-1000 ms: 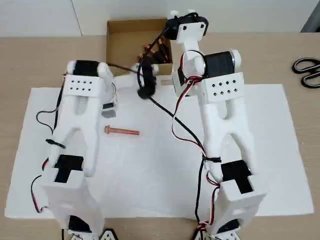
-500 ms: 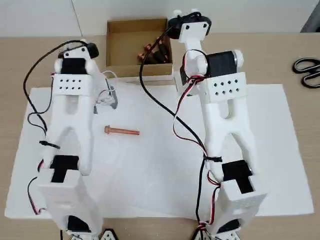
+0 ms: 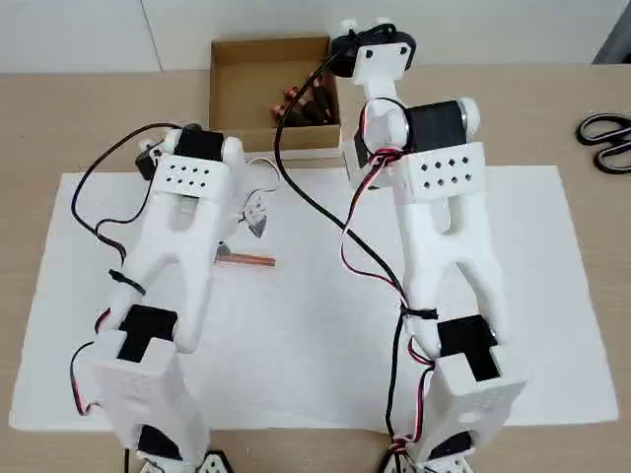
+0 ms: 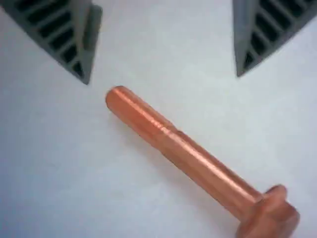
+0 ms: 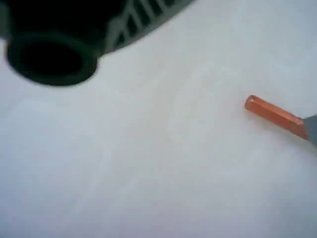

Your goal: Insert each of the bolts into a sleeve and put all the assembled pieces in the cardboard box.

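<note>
**A:** Left hand [image 4: 162, 77]?

**B:** Wide open, gripping nothing. It hangs just over the bolt [image 4: 188, 153], whose plain tip lies between the two fingers [image 4: 74, 44].

**A:** Where's the bolt lying?

**B:** Flat on the white sheet [image 3: 315, 335], left of centre, on the near side of the cardboard box [image 3: 227, 89].

**A:** How will it handle?

**B:** Light, stiff metal, I'd judge. The shank is smooth and round, so it's likely to roll or slip. Pinch across the shank close to the head and leave the tip free.

**A:** Right hand [image 5: 106, 34]?

**B:** Closed on a dark sleeve [image 5: 49, 62], its mouth open.
</note>
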